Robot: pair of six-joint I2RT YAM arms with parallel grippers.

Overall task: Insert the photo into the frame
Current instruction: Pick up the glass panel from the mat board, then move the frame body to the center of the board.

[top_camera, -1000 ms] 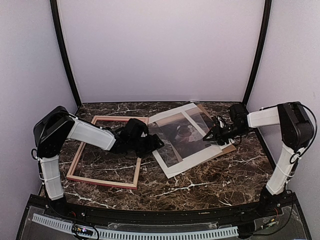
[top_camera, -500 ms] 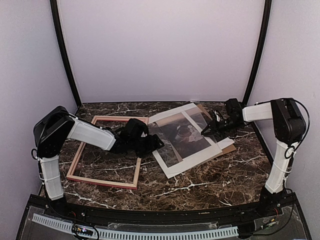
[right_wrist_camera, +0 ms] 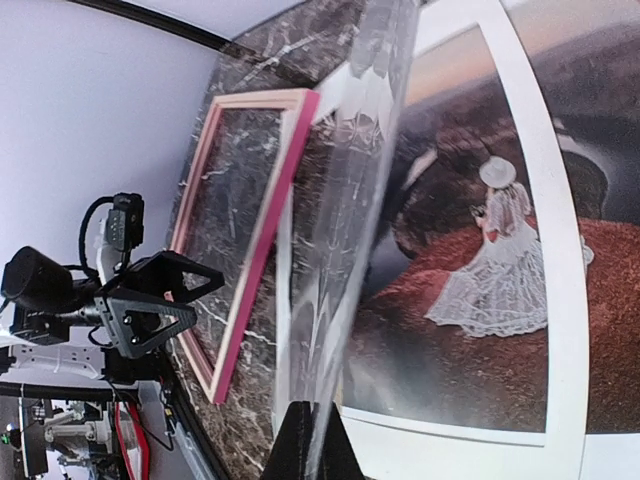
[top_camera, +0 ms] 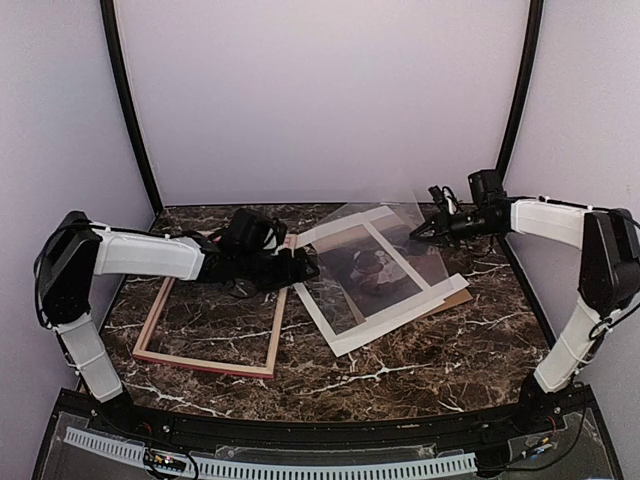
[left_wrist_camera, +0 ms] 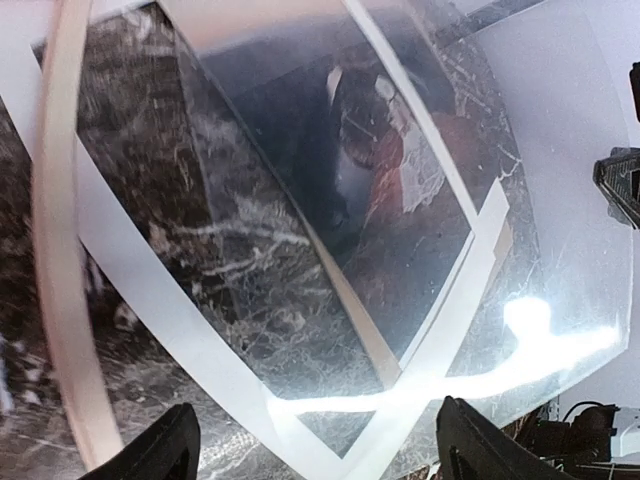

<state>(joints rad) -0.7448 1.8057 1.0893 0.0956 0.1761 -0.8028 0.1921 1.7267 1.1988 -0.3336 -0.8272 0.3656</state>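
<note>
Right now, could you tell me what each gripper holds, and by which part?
Right gripper pinches the clear sheet by its right edge; left gripper, open, holds nothing.

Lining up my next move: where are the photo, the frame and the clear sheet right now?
photo (top_camera: 372, 268): top external view, on the white-dressed figure at its centre.
frame (top_camera: 205, 362): top external view, on its near rail.
clear sheet (right_wrist_camera: 340, 200): right wrist view, on its face, seen almost edge-on.
</note>
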